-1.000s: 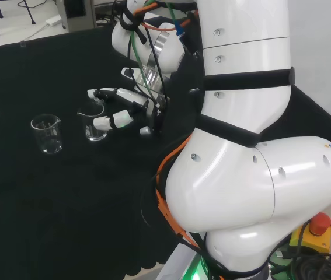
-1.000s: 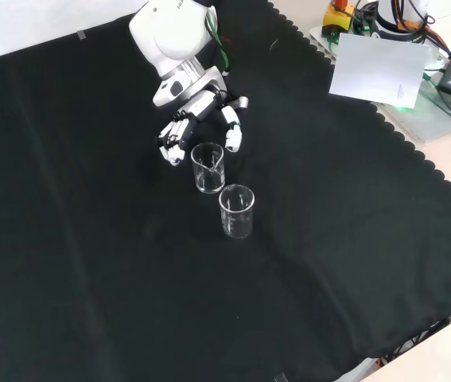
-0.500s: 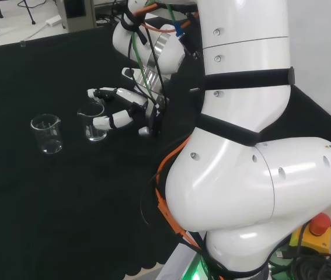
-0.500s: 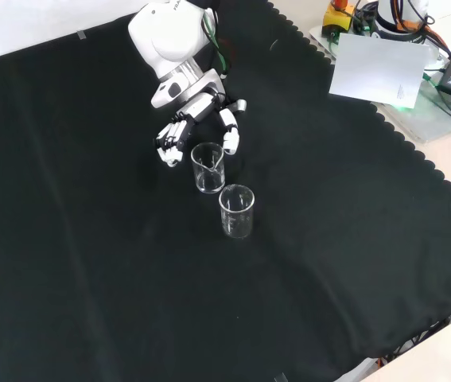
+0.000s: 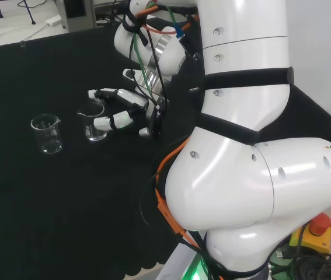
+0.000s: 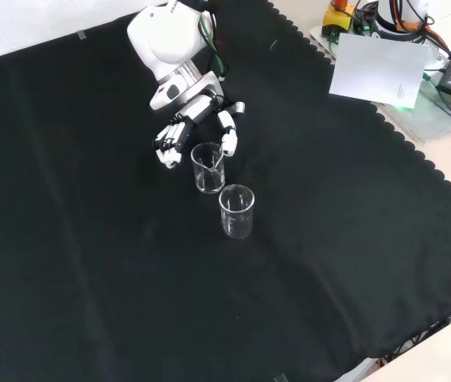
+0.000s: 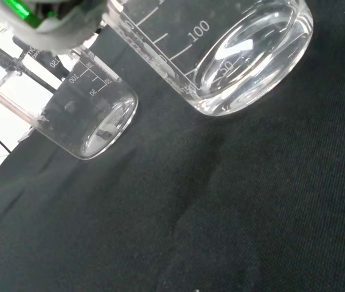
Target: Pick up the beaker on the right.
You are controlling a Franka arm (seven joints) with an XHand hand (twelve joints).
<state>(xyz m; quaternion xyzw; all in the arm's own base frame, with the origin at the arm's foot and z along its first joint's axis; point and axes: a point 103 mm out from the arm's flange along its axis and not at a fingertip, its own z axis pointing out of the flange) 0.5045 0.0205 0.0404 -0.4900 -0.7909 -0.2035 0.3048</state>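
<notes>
Glass on black cloth point(image 6: 352, 239): two clear beakers stand upright, close but apart; in the head view the nearer beaker point(image 5: 94, 124) sits at about 3 o'clock of the farther beaker point(image 5: 46, 133); the hand point(image 5: 131, 108) reaches the nearer beaker from its 3 o'clock side, fingers point(image 6: 168, 144) spread apart and gently bent on either side of it, not closed round the glass.
</notes>
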